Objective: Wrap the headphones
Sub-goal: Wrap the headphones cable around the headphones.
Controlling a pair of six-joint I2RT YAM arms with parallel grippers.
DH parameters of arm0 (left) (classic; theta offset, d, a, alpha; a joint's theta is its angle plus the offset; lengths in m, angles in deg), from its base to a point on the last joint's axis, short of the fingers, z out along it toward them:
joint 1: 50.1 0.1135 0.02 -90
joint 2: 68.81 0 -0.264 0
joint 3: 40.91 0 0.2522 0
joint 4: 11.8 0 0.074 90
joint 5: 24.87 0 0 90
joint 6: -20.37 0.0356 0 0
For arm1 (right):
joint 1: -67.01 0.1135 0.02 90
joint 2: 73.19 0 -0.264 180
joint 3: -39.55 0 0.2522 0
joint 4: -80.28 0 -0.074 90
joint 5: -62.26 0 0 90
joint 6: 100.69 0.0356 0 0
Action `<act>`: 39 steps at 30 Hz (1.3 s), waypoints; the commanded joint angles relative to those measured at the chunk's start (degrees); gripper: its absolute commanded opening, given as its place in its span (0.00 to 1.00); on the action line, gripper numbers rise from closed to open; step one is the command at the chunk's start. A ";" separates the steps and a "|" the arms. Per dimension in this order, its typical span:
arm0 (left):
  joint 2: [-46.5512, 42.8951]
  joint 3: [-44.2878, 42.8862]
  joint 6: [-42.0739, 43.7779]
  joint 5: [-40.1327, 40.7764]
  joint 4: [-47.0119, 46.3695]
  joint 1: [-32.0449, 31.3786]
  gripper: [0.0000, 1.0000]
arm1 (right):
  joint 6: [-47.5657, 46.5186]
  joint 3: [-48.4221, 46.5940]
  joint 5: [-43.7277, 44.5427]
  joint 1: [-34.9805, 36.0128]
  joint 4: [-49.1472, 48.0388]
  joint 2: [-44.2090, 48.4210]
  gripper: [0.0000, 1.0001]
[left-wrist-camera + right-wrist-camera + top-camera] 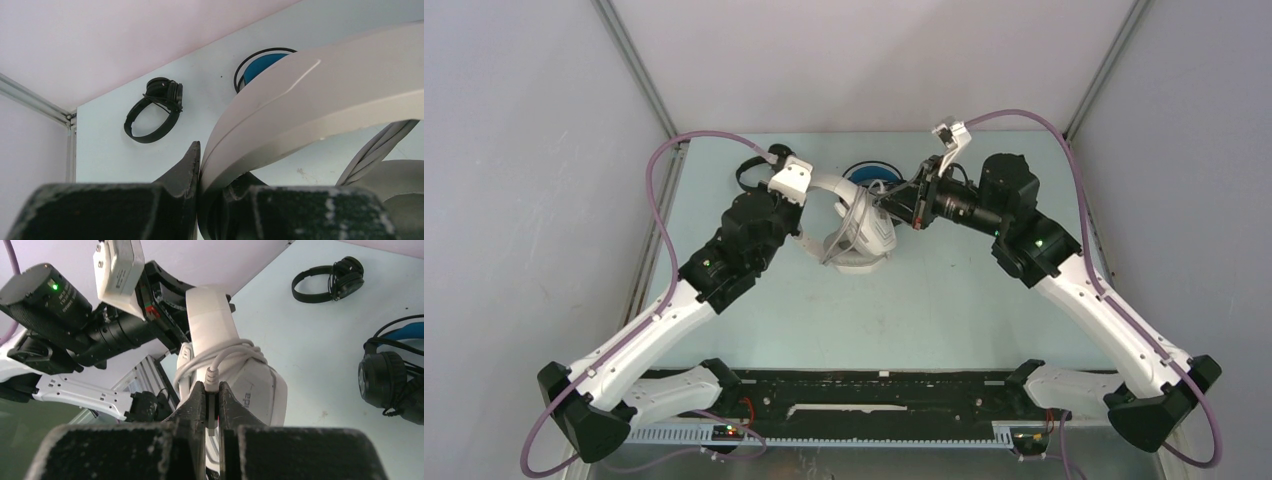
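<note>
The white headphones [861, 243] hang high above the table's middle, held up between both arms. My left gripper [202, 167] is shut on the white headband [310, 100], low in the left wrist view. In the right wrist view, the white cable [235, 351] is wound round the band just above an ear cup [257, 387]. My right gripper [212, 392] is shut on the cable's plug [212, 376]. The small black headphones [152, 112] lie folded at the back left. The blue-banded headphones [387, 377] lie at the back centre, seen too as a blue patch [869, 175].
Grey walls with metal corner posts [639, 75] close in the table [944, 300] at the back and sides. A black rail [874, 395] runs along the near edge between the arm bases. The left arm's wrist and camera [75, 325] hang close beside the white headphones.
</note>
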 commanded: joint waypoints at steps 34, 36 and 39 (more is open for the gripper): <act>15.65 -18.68 -22.05 11.06 20.49 2.37 0.00 | 12.21 -1.01 37.69 16.15 -3.52 -6.06 0.02; 15.99 -18.98 -22.59 11.14 20.92 2.86 0.00 | 12.87 -0.96 36.91 16.38 -3.41 -6.09 0.02; 16.06 -19.04 -23.81 11.20 21.10 3.56 0.00 | 15.49 -0.97 34.93 16.22 -2.87 -6.30 0.06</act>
